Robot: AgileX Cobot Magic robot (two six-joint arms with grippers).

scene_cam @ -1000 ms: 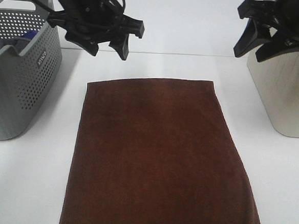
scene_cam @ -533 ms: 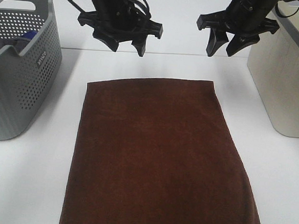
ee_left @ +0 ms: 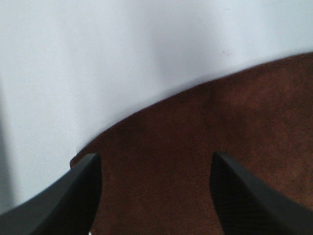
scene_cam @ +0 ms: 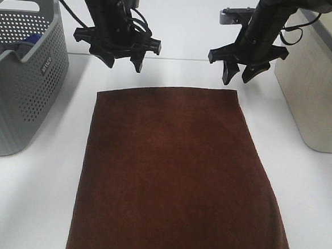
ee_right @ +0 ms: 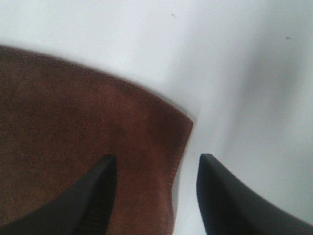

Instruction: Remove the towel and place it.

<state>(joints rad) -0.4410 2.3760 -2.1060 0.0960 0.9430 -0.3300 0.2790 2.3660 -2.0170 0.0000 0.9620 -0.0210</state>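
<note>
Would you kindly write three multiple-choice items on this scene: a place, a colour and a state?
1. Seen from the high camera, where is the grey basket relative to the towel?
A) to its left
B) on top of it
C) to its right

2. What colour is the towel?
A) blue
B) white
C) dark reddish-brown

3. How are the left end effector and right end effector?
A) both shut on the towel
B) both open, holding nothing
C) one gripping the basket

Answers:
1 A, the basket sits at the left edge, apart from the cloth.
2 C, the spread cloth is that colour throughout.
3 B, each wrist view shows spread fingers with nothing held between them.
</note>
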